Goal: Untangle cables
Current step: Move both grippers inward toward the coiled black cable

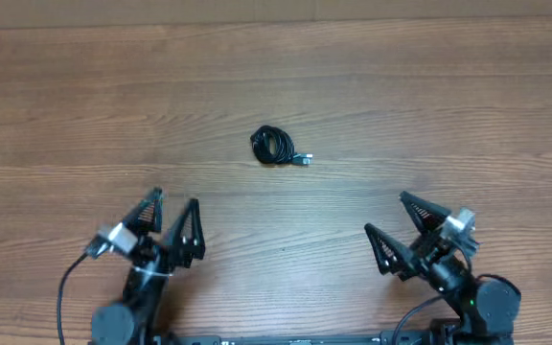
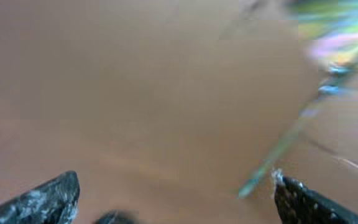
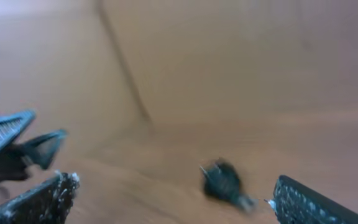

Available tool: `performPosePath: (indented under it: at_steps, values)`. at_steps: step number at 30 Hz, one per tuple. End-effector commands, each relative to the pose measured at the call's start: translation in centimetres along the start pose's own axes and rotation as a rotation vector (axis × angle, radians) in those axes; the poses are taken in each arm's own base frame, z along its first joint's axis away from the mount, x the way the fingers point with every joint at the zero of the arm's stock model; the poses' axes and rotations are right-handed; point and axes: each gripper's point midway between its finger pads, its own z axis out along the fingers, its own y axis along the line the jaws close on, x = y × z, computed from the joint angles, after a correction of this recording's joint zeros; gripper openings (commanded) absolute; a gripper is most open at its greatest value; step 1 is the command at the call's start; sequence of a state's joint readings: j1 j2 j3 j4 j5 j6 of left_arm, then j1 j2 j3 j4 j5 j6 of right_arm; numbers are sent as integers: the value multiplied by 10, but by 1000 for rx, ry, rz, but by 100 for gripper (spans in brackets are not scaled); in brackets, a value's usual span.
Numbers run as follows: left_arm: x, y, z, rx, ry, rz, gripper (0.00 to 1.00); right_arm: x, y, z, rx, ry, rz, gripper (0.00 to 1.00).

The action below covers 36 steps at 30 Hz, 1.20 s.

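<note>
I see the small black coiled cable bundle point(image 1: 275, 147) on the brown wooden table point(image 1: 448, 96), at 12 o'clock from my arms. Its silvery plug point(image 1: 303, 160) points toward 4 o'clock. The left gripper point(image 1: 174, 201) and right gripper point(image 1: 385, 213) both gape wide, holding nothing.

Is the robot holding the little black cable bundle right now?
No, the cables lie alone on the table, and the open left gripper and right gripper are both apart from them.
</note>
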<state>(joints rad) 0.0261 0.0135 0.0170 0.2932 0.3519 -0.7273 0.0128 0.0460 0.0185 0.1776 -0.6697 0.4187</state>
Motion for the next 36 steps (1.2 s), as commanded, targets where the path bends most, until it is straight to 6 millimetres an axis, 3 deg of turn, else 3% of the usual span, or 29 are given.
performPosePath:
  at_steps: [1, 3, 4, 7, 10, 13, 17, 18, 20, 22, 26, 28, 31, 36]
  values:
    - [-25, -49, -3, 150, -14, 178, 100, -31, 32, -3, -121, -78, -45, 100]
    - [-51, -65, -2, 113, -18, 294, 100, -60, 40, -5, -81, -123, -162, 100]
    - [-66, -71, 3, 39, 45, 376, 100, -77, 32, -7, 38, -104, -196, 100]
    - [-65, -63, 16, -69, 239, 351, 100, -96, 11, -13, 265, 1, -221, 100]
    - [-46, -53, 40, -107, 516, 295, 100, -100, -9, -16, 430, 189, -132, 100]
    - [-27, -39, 59, -154, 746, 168, 100, -86, 5, -4, 353, 403, 23, 100]
    - [4, -47, 69, -92, 969, -88, 100, -76, 64, 21, -73, 534, 212, 100]
    - [17, -51, 67, -71, 1036, -226, 100, -81, 72, 30, -172, 527, 219, 100]
    - [39, -50, 54, -90, 1159, -373, 100, -84, 58, 46, -144, 527, 326, 100]
    - [52, -41, 48, -99, 1220, -350, 100, -82, 48, 57, -107, 545, 470, 100]
    - [68, -9, 40, -304, 1279, -297, 100, -70, 31, 73, -23, 596, 526, 100]
    - [69, 21, 35, -529, 1255, -268, 100, -55, 8, 88, 182, 686, 509, 99]
    - [66, 47, 38, -674, 1198, -233, 99, -30, -16, 106, 412, 862, 454, 100]
    - [77, 62, 44, -708, 1216, -241, 100, 17, -31, 157, 431, 1044, 417, 100]
